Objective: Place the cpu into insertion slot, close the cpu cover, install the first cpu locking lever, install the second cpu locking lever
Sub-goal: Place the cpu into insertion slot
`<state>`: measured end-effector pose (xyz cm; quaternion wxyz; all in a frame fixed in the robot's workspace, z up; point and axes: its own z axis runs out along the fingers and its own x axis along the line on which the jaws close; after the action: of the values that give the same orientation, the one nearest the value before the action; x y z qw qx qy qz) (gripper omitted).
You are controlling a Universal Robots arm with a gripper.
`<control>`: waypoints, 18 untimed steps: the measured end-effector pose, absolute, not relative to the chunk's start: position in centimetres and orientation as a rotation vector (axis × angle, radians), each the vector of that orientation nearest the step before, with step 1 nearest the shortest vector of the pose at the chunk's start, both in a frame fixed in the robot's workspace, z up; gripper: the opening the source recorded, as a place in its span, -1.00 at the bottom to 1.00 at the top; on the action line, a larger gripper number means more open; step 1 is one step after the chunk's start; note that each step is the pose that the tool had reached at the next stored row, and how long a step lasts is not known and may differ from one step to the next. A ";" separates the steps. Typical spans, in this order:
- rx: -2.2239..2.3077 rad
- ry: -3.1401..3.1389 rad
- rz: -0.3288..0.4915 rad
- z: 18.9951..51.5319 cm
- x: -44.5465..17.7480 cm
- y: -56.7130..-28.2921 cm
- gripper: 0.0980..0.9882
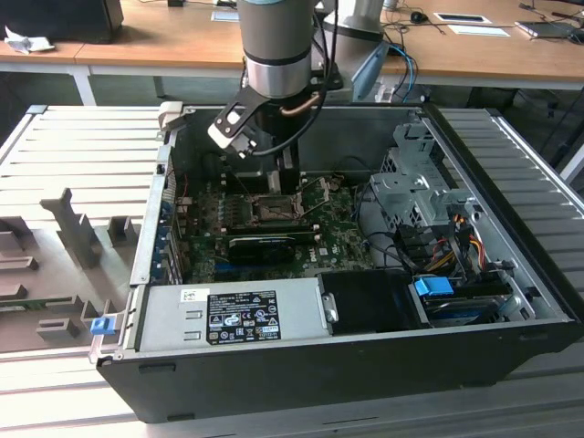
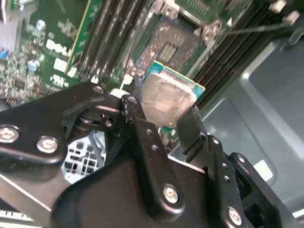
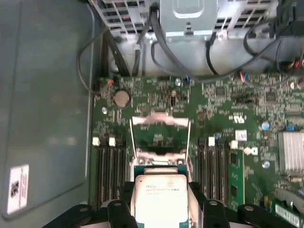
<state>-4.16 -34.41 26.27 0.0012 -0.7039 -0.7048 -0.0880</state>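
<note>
Closest to the lens in both wrist views are the black fingers [image 2: 142, 137] of the tool [image 2: 162, 110]. They press on two opposite edges of the cpu [image 2: 168, 97], so the tool is pinching the chip, whose pale metal face is turned toward the cameras. Just past the chip lies the insertion slot [image 2: 178, 40], bare, with its dark contact grid uncovered. The cpu is held off the slot and is not seated in it. A thin silvery locking lever [image 2: 251, 29] juts out from a corner of the slot's rim. In the first wrist view the cpu cover [image 3: 160, 121] stands tipped up and open on the side of the slot away from the chip. Long memory slots [image 3: 110, 166] run along two sides of the socket, and a coin battery [image 3: 122, 98] sits on the green board [image 3: 223, 109] beyond them.

In the exterior view the computer case [image 1: 301, 383] lies open on a slatted grey tabletop [image 1: 73, 146]. The arm [image 1: 278, 55] comes down from 12 o'clock and ends over the slot near the middle of the board. A long black card [image 1: 265, 246] lies just at 6 o'clock of the slot. The power supply [image 1: 228, 315] fills the case's 6 o'clock edge, and the metal drive cage [image 1: 415, 192] stands at its 3 o'clock. A blue clip [image 1: 100, 324] sits outside the case at about 8 o'clock.
</note>
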 end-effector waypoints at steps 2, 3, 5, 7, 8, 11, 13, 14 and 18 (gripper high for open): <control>-2.213 -2.216 -0.263 26.0 -5.2 -34.3 -0.03; -2.217 -2.221 -0.249 25.9 -5.4 -34.3 -0.03; -2.218 -2.227 -0.240 25.4 -5.6 -34.2 -0.03; -2.217 -2.226 -0.242 25.0 -5.7 -34.2 -0.03; -2.217 -2.225 -0.243 24.8 -5.7 -34.1 -0.03; -2.216 -2.225 -0.242 23.7 -5.7 -33.9 -0.03; -2.216 -2.225 -0.229 22.8 -5.7 -33.8 -0.03; -2.216 -2.224 -0.226 22.2 -5.7 -33.8 -0.03; -2.215 -2.223 -0.223 21.5 -5.5 -33.8 -0.03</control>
<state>-5.53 -33.81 21.49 -0.0023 -0.7040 -0.7066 -0.0709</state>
